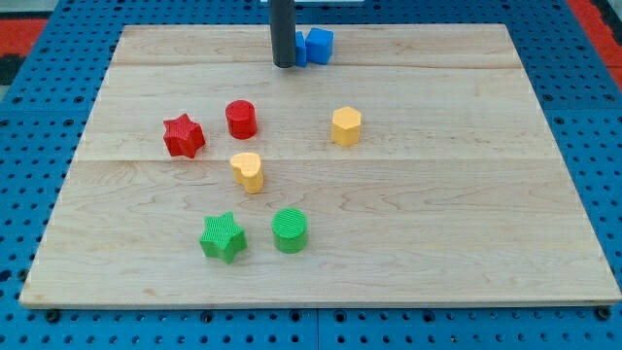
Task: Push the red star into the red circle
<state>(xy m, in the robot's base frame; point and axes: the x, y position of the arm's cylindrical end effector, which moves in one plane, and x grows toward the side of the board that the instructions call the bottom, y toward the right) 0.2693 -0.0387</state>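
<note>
Wood board: my tip upright, touching blue block.

Robotics lab bench: wooden board on blue perforated mounting plate.

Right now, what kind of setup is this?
Likely a lab tabletop pushing rig: a wooden board on a blue perforated base, small coloured blocks like the red star and red circle, and my tip beside a blue block.
</note>
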